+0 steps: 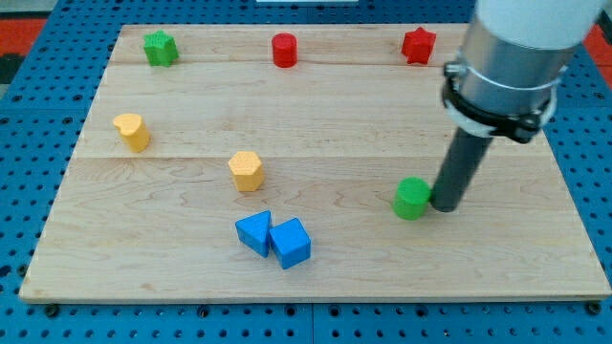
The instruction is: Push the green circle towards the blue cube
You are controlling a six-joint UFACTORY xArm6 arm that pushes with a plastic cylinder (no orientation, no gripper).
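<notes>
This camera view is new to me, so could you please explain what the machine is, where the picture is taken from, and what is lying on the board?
I am a single robot arm that ends in a straight dark rod, not a claw, so nothing is held. The rod only pushes things. My tip rests on the wooden board, right beside the green circle, on its right in the view.

There is one camera, looking down at the board from the near side; its mounting is not recorded.

Also on the board: two blue blocks touching each other near the bottom, a yellow block, another yellow block at the left, and along the top a green star, a red cylinder and a red star.
</notes>
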